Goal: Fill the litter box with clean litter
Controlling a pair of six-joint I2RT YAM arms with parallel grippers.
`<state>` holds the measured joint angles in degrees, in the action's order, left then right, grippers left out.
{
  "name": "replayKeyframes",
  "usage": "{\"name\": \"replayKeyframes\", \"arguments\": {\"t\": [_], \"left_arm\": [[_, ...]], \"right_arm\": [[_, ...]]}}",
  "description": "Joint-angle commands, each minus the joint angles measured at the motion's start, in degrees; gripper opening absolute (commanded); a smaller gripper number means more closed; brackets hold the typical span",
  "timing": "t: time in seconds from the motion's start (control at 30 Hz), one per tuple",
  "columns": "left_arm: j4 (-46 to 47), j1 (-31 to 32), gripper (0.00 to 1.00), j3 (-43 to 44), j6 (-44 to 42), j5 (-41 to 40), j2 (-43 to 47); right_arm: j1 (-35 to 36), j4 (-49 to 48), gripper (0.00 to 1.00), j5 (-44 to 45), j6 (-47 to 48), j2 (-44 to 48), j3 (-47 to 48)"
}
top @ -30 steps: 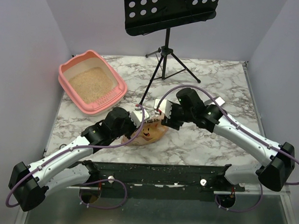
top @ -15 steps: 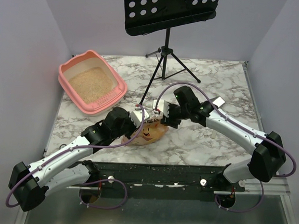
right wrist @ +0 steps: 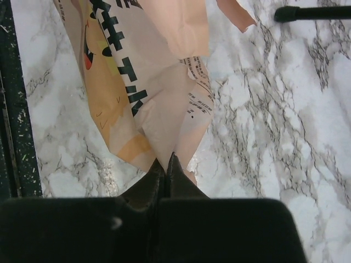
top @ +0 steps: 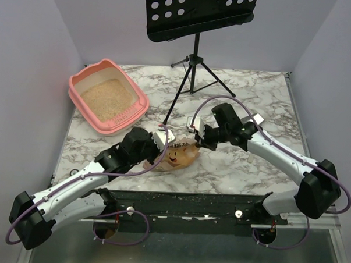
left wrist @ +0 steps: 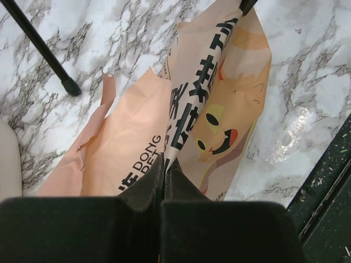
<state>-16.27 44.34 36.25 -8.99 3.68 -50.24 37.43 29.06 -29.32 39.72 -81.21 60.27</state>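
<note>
The salmon-pink litter box (top: 140,101) sits at the back left of the table with beige clean litter (top: 109,99) spread inside it. A crinkled orange-tan bag (top: 177,155) printed with a cat picture is held up over the marble between the grippers. My left gripper (top: 163,139) is shut on a fold of the bag (left wrist: 186,109) at its left end. My right gripper (top: 197,138) is shut on the bag's edge (right wrist: 164,126) at its right end. Both pairs of jaws pinch the paper flat.
A black music stand (top: 195,56) on a tripod rises at the back middle; one tripod foot (left wrist: 70,87) rests close to the bag. A black rail (top: 190,205) runs along the table's near edge. Grey walls close in the left, right and back.
My right gripper moved down onto the bag's right end and closed on its edge. The left gripper kept its grip and barely moved.
</note>
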Motion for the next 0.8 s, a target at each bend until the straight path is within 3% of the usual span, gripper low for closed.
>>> {"name": "replayKeyframes", "arguments": {"t": [0.0, 0.23, 0.37, 0.53, 0.57, 0.6, 0.67, 0.7, 0.73, 0.77], "left_arm": [[7.9, -0.2, 0.00, 1.4, -2.1, 1.1, 2.0], [9.5, -0.3, 0.00, 8.8, -8.5, 11.1, -5.5], [13.1, -0.3, 0.00, 5.2, -8.3, 15.9, -9.1], [21.7, 0.0, 0.00, -2.6, -6.3, 19.2, -4.3], [21.7, 0.0, 0.00, -2.8, -6.4, 18.8, -3.5], [21.5, 0.1, 0.00, -2.9, -6.6, 18.6, -2.8], [21.1, 0.2, 0.00, -2.9, -6.4, 18.4, -2.1], [20.5, 0.4, 0.00, -2.7, -6.5, 18.2, -2.1], [19.9, 0.7, 0.00, -2.4, -6.6, 17.2, -2.1], [18.7, 1.4, 0.00, -1.7, -6.9, 14.5, -2.2]], "right_arm": [[-0.4, -0.9, 0.01, 8.3, -7.2, 7.4, -1.8], [-0.5, -3.5, 0.01, 14.5, -17.0, 16.4, -6.6], [-0.4, -2.3, 0.01, 15.2, -22.0, 18.2, -11.8], [-0.5, -5.8, 0.01, 20.3, -29.7, 20.5, -15.6], [-0.5, -6.5, 0.10, 20.4, -30.4, 20.6, -15.2], [-0.5, -7.0, 0.25, 20.6, -31.0, 20.7, -14.4], [-0.5, -8.3, 0.37, 23.0, -32.8, 21.7, -12.9], [-0.5, -9.8, 0.50, 24.3, -33.7, 23.3, -12.8], [-0.5, -11.2, 0.58, 27.3, -35.1, 24.9, -12.9], [-0.5, -13.7, 0.74, 40.0, -39.4, 29.3, -12.7]]}}
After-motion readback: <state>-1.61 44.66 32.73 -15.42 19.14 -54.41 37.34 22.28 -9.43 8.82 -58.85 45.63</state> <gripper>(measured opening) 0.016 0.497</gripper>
